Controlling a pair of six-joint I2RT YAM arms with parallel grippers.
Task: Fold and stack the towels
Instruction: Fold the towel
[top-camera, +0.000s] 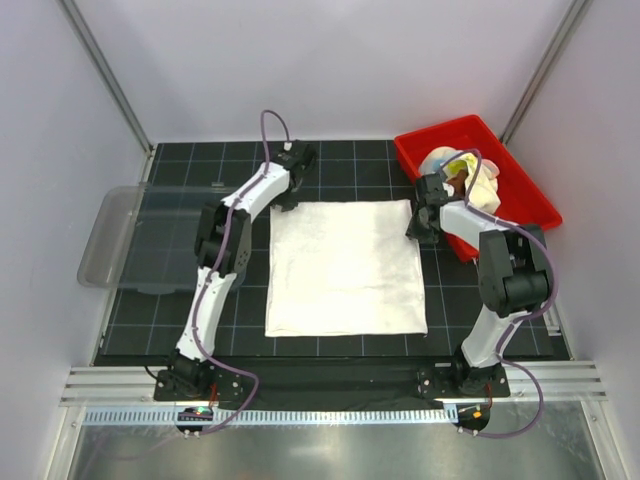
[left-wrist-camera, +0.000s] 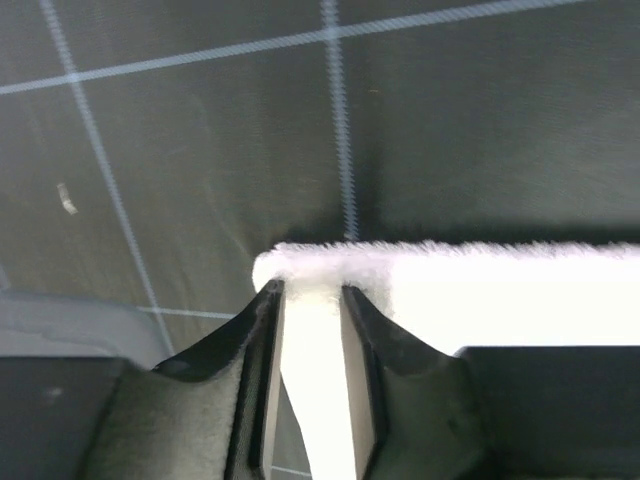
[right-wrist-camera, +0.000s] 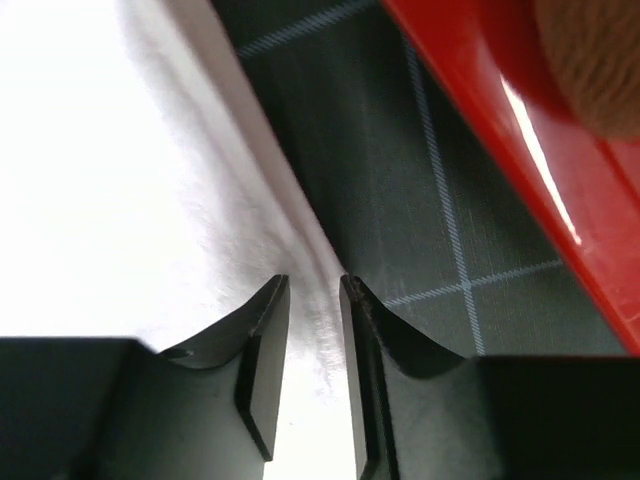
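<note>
Top view: cream-white towel (top-camera: 345, 268) lies flat at frame centre. Remaining towels (top-camera: 462, 175) are heaped in red bin (top-camera: 525, 190), upper right.
Left wrist: left gripper (left-wrist-camera: 312, 292) is open around the towel's corner.
Right wrist: right gripper (right-wrist-camera: 315, 285) is open around the hem.
Judgement: let go of both corners, leave the towel flat, move the grippers away.

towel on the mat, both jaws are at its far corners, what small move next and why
Probably open both grippers and back away from the far corners. The towel lies flat, and the left gripper and right gripper each seem to have its edge between their open jaws at those corners, so backing away should leave it flat.
</note>
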